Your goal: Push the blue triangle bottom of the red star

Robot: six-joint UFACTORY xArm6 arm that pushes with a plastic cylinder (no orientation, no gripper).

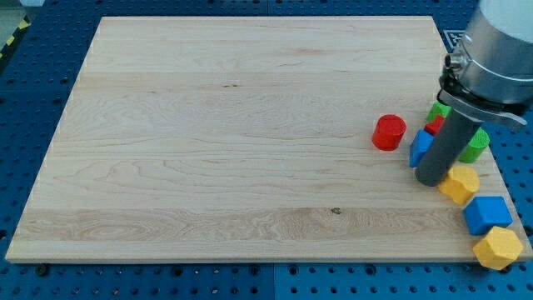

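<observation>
The blue triangle (pixel 420 148) lies near the board's right edge, partly hidden behind my rod. A red block (pixel 434 126), probably the red star, peeks out just above it, mostly covered by the rod. My tip (pixel 430 181) rests on the board just below and right of the blue triangle, touching or nearly touching it, with a yellow block (pixel 460 184) right beside it on the view's right.
A red cylinder (pixel 389 132) stands left of the blue triangle. Green blocks show above (pixel 438 109) and right (pixel 477 147) of the rod. A blue cube (pixel 487 214) and a yellow hexagon (pixel 498 247) sit at the bottom right corner of the wooden board (pixel 208 150).
</observation>
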